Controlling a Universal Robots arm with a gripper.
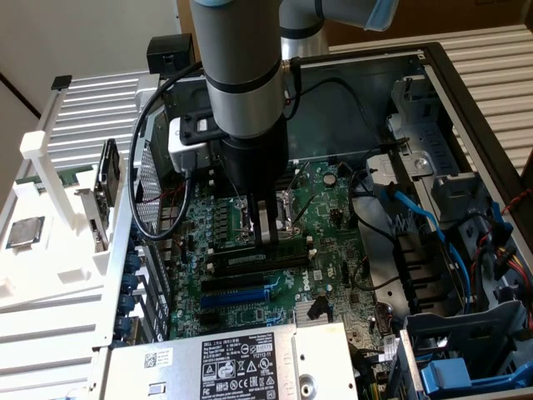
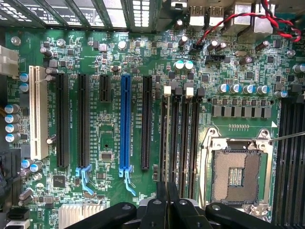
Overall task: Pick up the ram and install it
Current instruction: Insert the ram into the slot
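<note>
My gripper (image 1: 267, 235) reaches down into the open computer case over the motherboard (image 1: 333, 250). In the wrist view its two black fingers (image 2: 161, 195) stand almost together, shut on the ram (image 2: 166, 143). The ram shows edge-on as a thin pale-green strip. It runs along the outermost of the black memory slots (image 2: 183, 143), beside the white end clips (image 2: 167, 89). I cannot tell whether the ram is seated in the slot or just above it.
An empty processor socket (image 2: 236, 174) lies right beside the slots. Black and blue expansion slots (image 2: 125, 124) sit on the other side. The power supply (image 1: 225, 362), blue cables (image 1: 416, 217) and drive cage (image 1: 466, 350) crowd the case. A white rack (image 1: 50, 167) holds a silver processor chip (image 1: 25, 232).
</note>
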